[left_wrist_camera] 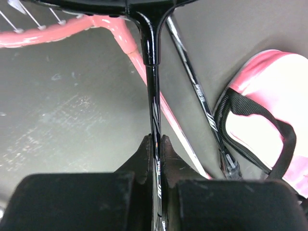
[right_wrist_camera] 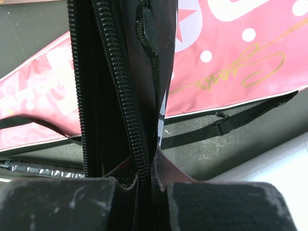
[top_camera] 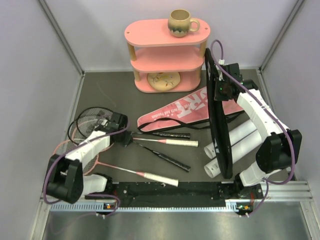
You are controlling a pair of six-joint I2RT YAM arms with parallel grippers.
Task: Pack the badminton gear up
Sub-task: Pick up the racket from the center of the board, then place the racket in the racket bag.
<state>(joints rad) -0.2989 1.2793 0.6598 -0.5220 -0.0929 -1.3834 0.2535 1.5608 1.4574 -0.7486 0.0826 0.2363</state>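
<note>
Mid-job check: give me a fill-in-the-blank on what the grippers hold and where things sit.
1. The left gripper is shut on the shaft of the ____ racket.
2. The right gripper is shut on the zipper edge of the ____ bag.
3. The mug stands on the shelf's ____ tier.
4. The tubes lie beside the ____ arm.

Missing words: black; black; top; right.

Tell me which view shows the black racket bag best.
Top external: the black bag appears full length there, held upright on edge. Right wrist shows only its zipper and nearby fabric up close; left wrist shows none of it.
</note>
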